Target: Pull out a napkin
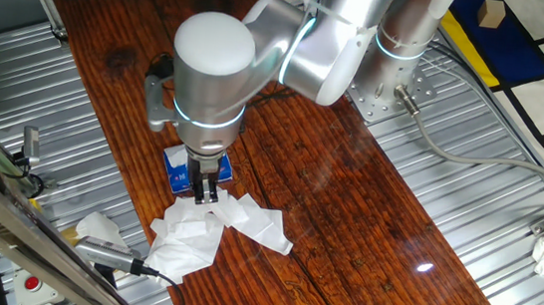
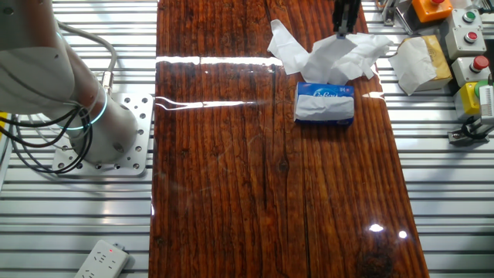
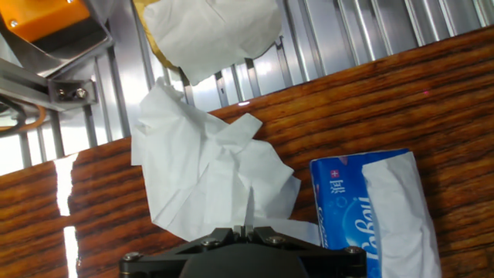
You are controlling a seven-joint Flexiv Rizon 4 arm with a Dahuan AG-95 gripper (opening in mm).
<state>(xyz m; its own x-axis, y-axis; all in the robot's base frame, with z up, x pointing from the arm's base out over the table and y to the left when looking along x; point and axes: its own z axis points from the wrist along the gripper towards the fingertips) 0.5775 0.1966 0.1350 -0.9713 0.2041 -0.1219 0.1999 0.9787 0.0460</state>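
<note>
The blue tissue pack (image 1: 174, 167) lies on the dark wooden board (image 1: 347, 210); it also shows in the other fixed view (image 2: 324, 104) and at the lower right of the hand view (image 3: 370, 212). A creased white napkin (image 1: 245, 220) spreads over the board just in front of the pack, also seen in the other fixed view (image 2: 336, 54) and the hand view (image 3: 208, 170). My gripper (image 1: 206, 192) stands over the napkin next to the pack's end. Its jaws are closed with a thin fold of napkin pinched between them (image 3: 245, 226). In the other fixed view only the fingertips (image 2: 342, 29) show.
A second crumpled tissue (image 2: 415, 62) lies on a yellowish box off the board's edge, near a button box (image 2: 463, 31). An orange block (image 3: 46, 23) sits on the ribbed metal table. The second tissue (image 1: 100, 228) and cables lie at the board's near left edge.
</note>
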